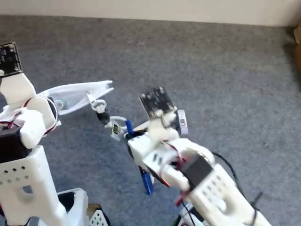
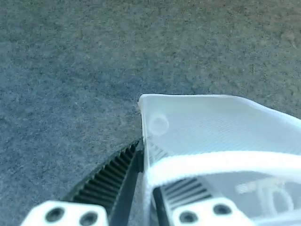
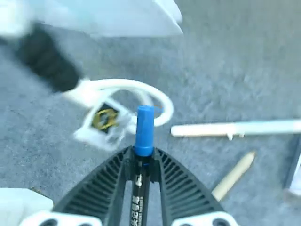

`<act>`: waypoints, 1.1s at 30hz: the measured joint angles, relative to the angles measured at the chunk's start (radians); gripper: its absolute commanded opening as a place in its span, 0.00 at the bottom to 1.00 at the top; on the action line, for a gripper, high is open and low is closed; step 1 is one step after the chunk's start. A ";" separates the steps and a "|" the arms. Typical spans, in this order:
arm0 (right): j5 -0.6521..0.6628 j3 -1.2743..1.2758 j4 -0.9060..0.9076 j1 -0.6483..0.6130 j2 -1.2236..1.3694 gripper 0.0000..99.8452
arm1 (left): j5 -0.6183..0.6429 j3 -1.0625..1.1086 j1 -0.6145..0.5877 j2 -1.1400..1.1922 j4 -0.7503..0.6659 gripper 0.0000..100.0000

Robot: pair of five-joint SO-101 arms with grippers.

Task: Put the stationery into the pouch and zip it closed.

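My left gripper (image 2: pixel 143 162) is shut on the edge of a translucent white pouch (image 2: pixel 211 136), held up off the grey carpet; in the high view the pouch (image 1: pixel 82 94) sticks out to the right of that gripper (image 1: pixel 57 104). A white cord loop (image 3: pixel 141 87) with a black bead (image 3: pixel 47 59) and a small tag (image 3: pixel 104 120) hangs from the pouch's end. My right gripper (image 3: pixel 143 157) is shut on a blue pen (image 3: pixel 144 127), cap end pointing at the tag. From above, the pen (image 1: pixel 146 181) runs under the right gripper (image 1: pixel 132 135), just below the pouch's tip.
On the carpet lie a white pen (image 3: pixel 235 128), a wooden pencil (image 3: pixel 233 175) and a pale item (image 3: pixel 295 174) at the view's edge. A small purple-and-white item (image 1: pixel 182 123) lies beside the right arm's camera board. Open carpet (image 1: pixel 225 70) spreads to the far right.
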 measured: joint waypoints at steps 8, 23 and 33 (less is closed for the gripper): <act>0.071 0.012 0.000 0.000 -0.321 0.00 | -0.029 0.037 0.080 0.000 0.000 0.01; 0.077 -0.101 -0.241 -0.043 -0.348 0.00 | -0.052 0.110 0.103 0.000 0.000 0.01; 0.078 -0.209 -0.531 -0.183 -0.350 0.00 | -0.058 0.110 0.103 0.000 0.000 0.01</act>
